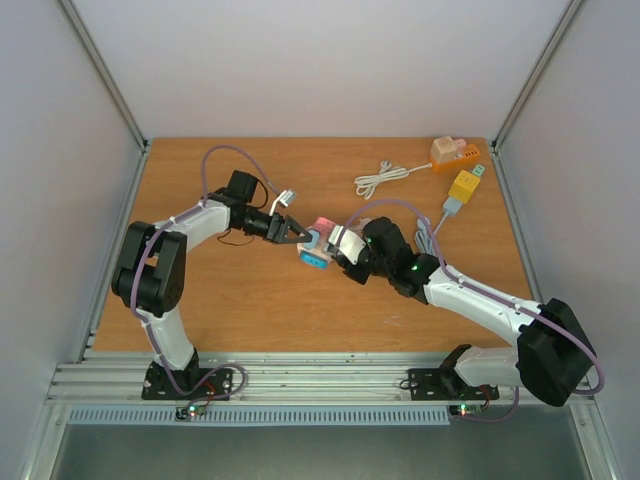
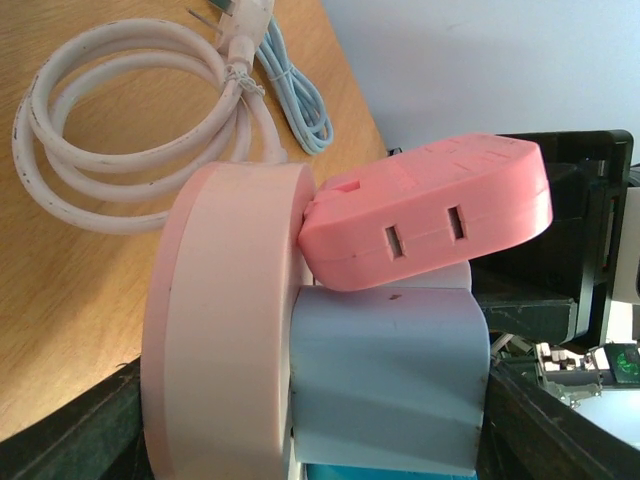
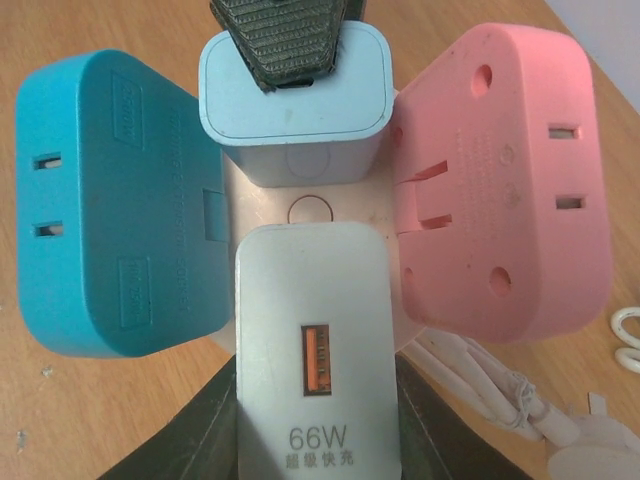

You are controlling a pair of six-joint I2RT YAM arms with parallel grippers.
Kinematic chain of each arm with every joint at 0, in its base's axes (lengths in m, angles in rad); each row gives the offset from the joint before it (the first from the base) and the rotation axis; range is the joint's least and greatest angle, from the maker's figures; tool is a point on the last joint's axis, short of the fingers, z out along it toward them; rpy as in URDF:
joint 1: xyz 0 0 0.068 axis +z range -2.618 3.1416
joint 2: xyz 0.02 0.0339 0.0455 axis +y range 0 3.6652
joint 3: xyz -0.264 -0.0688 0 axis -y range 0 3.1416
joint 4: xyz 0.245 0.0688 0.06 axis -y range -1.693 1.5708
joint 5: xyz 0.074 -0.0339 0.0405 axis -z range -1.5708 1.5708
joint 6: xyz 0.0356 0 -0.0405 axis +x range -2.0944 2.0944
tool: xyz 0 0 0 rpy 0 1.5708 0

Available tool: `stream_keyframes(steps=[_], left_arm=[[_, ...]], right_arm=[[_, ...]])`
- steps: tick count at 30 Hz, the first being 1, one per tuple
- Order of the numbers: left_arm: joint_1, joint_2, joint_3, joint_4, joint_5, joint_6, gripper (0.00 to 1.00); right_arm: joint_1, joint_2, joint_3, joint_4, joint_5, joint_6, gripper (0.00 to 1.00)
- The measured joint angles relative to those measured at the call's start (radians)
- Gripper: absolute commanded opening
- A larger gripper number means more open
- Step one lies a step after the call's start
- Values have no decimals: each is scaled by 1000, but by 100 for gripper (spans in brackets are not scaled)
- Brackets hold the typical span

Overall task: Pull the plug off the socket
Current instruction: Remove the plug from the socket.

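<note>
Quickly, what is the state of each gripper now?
Left gripper: closed across the light blue plug and the pink socket.
Right gripper: closed on the white charger.

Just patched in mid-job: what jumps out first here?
Mid-table, a crowded round pink socket hub is held from both sides. The right gripper clamps its white 66W charger, and the left gripper pinches the hub together with its light blue plug. An orange adapter sits at the back right.
</note>
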Motion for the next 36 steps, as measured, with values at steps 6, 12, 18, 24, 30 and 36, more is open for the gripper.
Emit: stream_keyframes(steps=[6, 12, 18, 24, 30, 36], left_arm=[[0, -2, 0, -6, 1, 12, 0], [4, -2, 0, 1, -4, 11, 0], [8, -2, 0, 9, -5, 11, 0], [9, -2, 0, 12, -5, 14, 0], [7, -2, 0, -14, -6, 19, 0], [2, -2, 0, -29, 1, 23, 0]], right_arm=[[0, 0, -1, 5, 0, -10, 1], [17, -1, -32, 66, 35, -50, 1], [35, -1, -50, 109, 81, -79, 1], [38, -1, -52, 113, 87, -82, 1], [29, -1, -31, 62, 48, -58, 1], [10, -8, -12, 11, 4, -40, 1]])
